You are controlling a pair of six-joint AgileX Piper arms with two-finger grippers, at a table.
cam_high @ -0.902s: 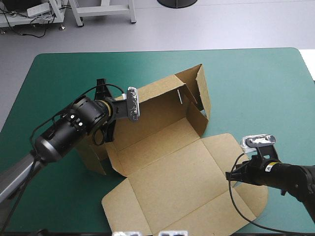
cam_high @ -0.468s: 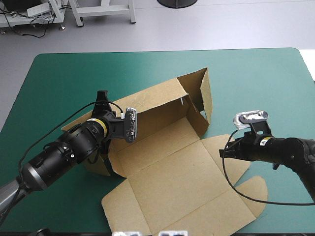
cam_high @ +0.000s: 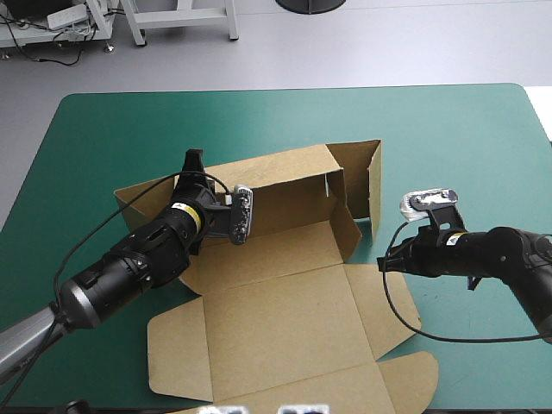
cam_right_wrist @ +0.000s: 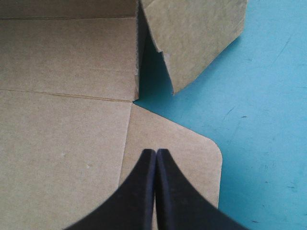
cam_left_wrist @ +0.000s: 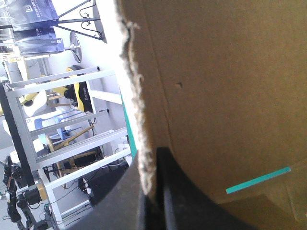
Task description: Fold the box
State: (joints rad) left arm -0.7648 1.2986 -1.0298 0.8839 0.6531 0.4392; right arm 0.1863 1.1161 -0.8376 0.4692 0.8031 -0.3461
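Observation:
The brown box (cam_high: 285,328) lies mid-table with its lid flat toward the front edge. Its back wall (cam_high: 285,177) and right side wall (cam_high: 375,185) stand raised. My left gripper (cam_high: 191,168) is at the left end of the back wall. In the left wrist view its black fingers (cam_left_wrist: 152,153) are shut on the torn top edge of the board (cam_left_wrist: 216,96). My right gripper (cam_high: 385,261) is shut and holds nothing. Its tip (cam_right_wrist: 156,152) hovers over the lid's rounded side flap (cam_right_wrist: 192,153), just short of the raised side wall (cam_right_wrist: 192,33).
The teal-green cover (cam_high: 466,129) shows behind the box and on both sides of it, widest at the far side and the right. The lid's front flaps (cam_high: 405,384) reach close to the table's front edge.
The box has swung clockwise, so its back wall now runs nearly level and the lid has slid left. My left gripper went with the wall. My right gripper moved up toward the box's right corner.

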